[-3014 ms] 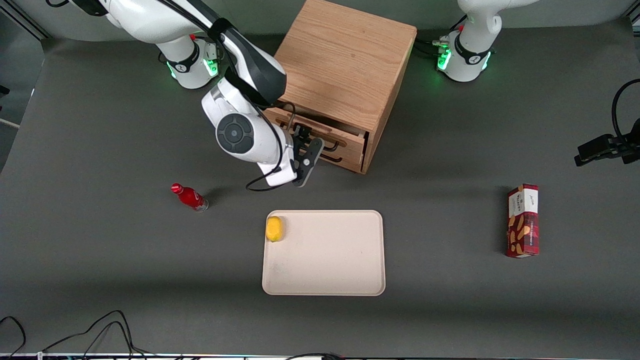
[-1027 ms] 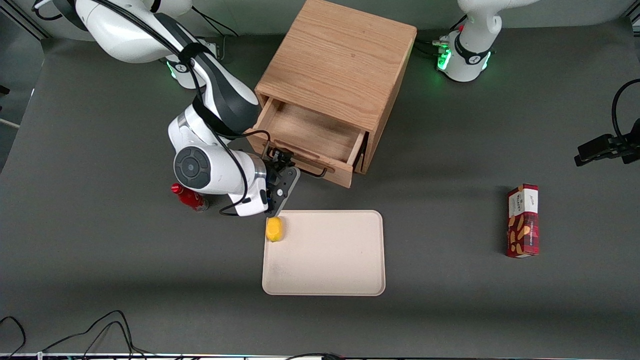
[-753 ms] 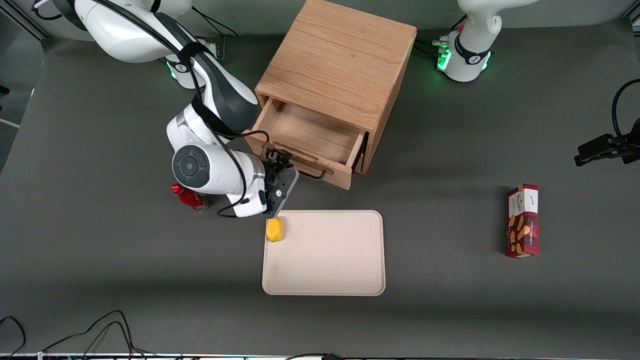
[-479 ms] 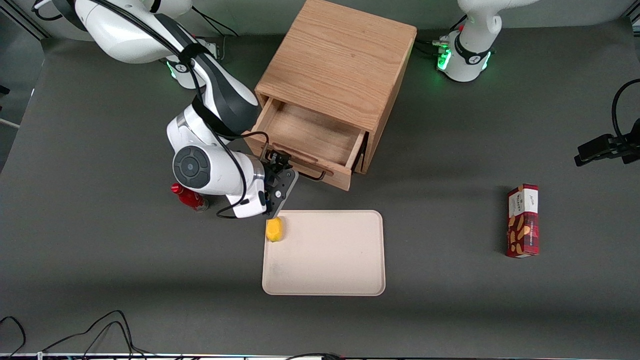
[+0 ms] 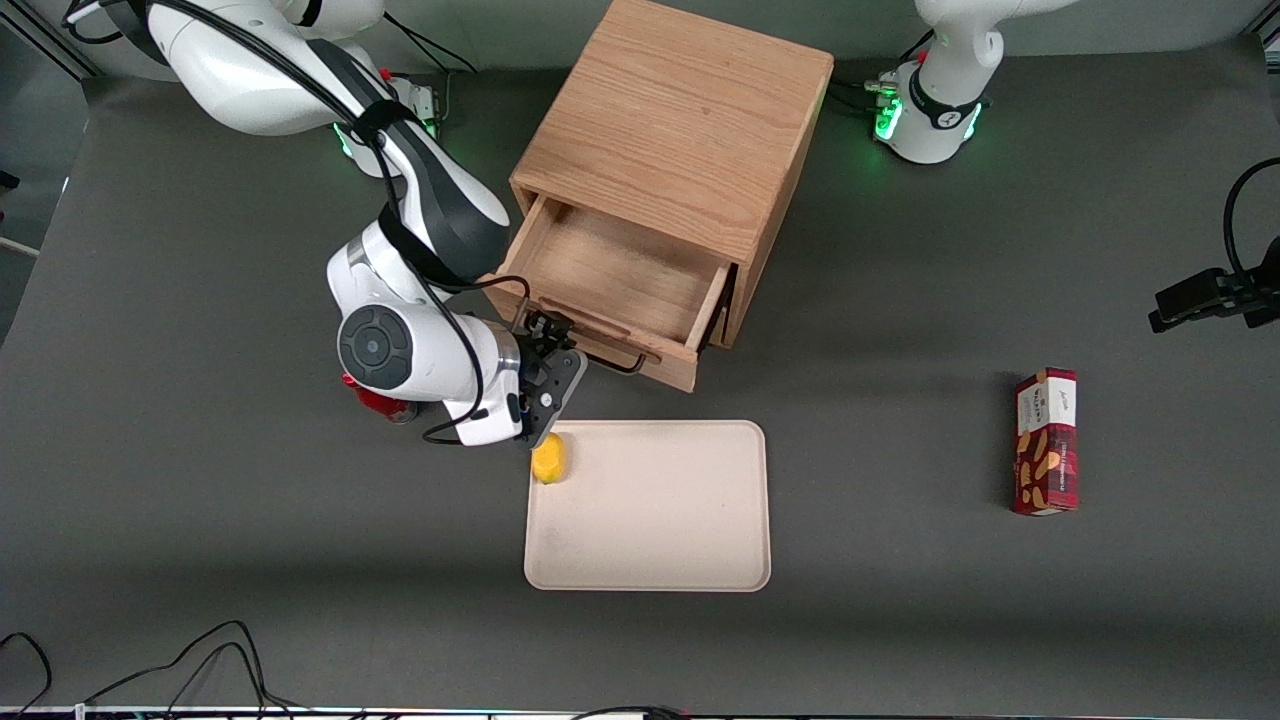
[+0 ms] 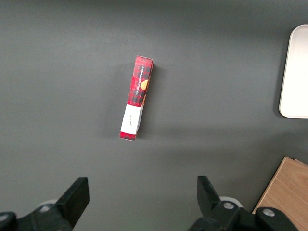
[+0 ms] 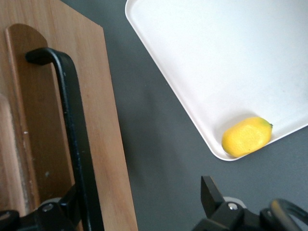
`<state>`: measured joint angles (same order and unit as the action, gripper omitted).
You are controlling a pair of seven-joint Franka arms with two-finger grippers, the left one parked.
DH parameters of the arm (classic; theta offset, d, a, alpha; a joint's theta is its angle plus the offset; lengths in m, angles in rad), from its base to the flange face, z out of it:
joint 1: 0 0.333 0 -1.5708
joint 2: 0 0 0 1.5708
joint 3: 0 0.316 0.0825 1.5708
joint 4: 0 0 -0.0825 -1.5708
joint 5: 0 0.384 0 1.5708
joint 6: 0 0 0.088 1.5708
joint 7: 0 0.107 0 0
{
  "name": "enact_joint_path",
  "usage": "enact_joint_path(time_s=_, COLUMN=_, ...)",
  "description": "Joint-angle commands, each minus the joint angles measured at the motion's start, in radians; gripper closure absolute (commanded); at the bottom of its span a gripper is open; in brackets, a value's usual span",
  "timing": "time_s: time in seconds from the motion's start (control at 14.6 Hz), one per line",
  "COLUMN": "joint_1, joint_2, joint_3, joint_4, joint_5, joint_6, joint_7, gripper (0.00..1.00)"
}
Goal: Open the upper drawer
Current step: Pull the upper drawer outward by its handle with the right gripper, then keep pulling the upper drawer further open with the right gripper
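The light oak upper drawer [image 5: 612, 290] is sitting well out of the wooden cabinet [image 5: 680, 130]. The black two-finger gripper [image 5: 548, 352] is hanging at the handle's [image 7: 72, 120] ten-o'clock end, fingers apparently spread astride it. Pulling straight avoids racking.

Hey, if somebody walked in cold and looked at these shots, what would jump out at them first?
Most likely the oak cabinet with its upper drawer pulled well out and bare inside, and the gripper open right at the drawer's black handle. Next, the yellow lemon in a corner of the cream tray, which lies nearer the front camera than the cabinet. A red snack box lies toward the parked arm's end.
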<state>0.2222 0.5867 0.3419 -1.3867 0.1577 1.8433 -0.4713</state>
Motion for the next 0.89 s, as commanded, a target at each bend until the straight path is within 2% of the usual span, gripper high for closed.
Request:
enact_joint_path(time_s=0.0, joint_1=-0.004, joint_2=0.039, joint_3=-0.003, joint_4=0.066, joint_5=-0.014, joint_6=-0.015, joint_7=-0.017, gripper=0.0)
enact_joint_path(time_s=0.82, joint_1=-0.014, joint_2=0.081, joint_3=-0.018, joint_4=0.138, joint_5=-0.015, joint_6=-0.013, joint_7=-0.018, gripper=0.0)
